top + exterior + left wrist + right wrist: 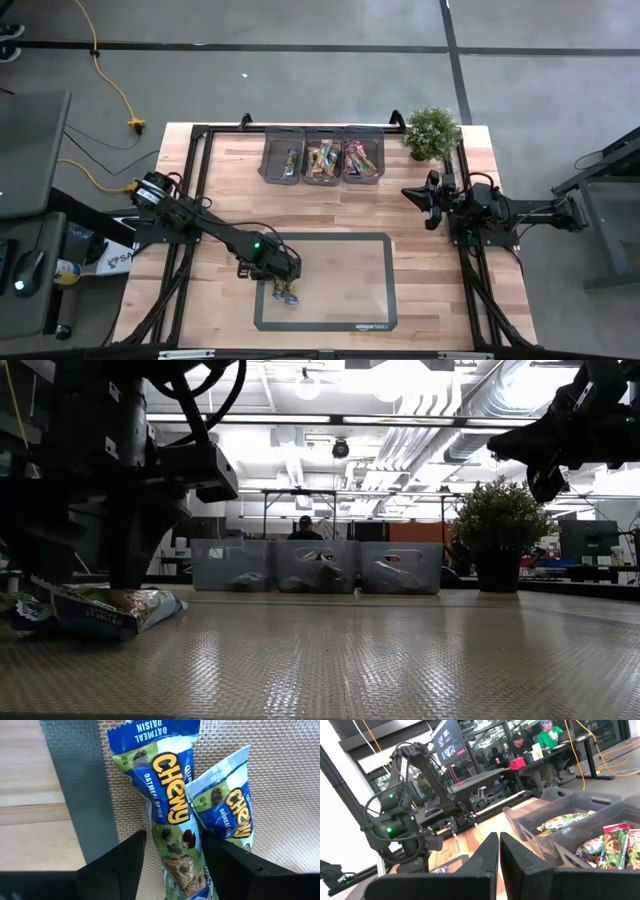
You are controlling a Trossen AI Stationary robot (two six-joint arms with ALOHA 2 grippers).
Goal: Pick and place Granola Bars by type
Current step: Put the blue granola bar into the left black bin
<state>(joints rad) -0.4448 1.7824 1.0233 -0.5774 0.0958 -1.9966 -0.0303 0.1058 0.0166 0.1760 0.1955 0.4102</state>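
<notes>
Two blue Granola Bars are left on the mat: one oatmeal raisin bar lying lengthwise between the left gripper's fingers, and a second blue bar just beside it, angled so the two wrappers overlap near the lower end. From above they show as a small bundle near the left edge of the grey-bordered mat, toward the front of the table.

The left gripper's jaws are about half open, one dark finger on each side of the first bar, with a gap on both sides, so they're around it but not squeezing it. In the low view the bars lie flat on the mat right under that arm.

The rest of the bars are already in the three dark grey bins lined up along the back edge: blue ones in the left bin, green and tan ones in the middle, pink and red ones in the right.

The right gripper hangs over the table's right side, near the small potted plant, well away from the mat. Its jaws are nearly together, only a thin slit between the fingers, holding nothing.

Some people sit at desks in the room behind.
</notes>
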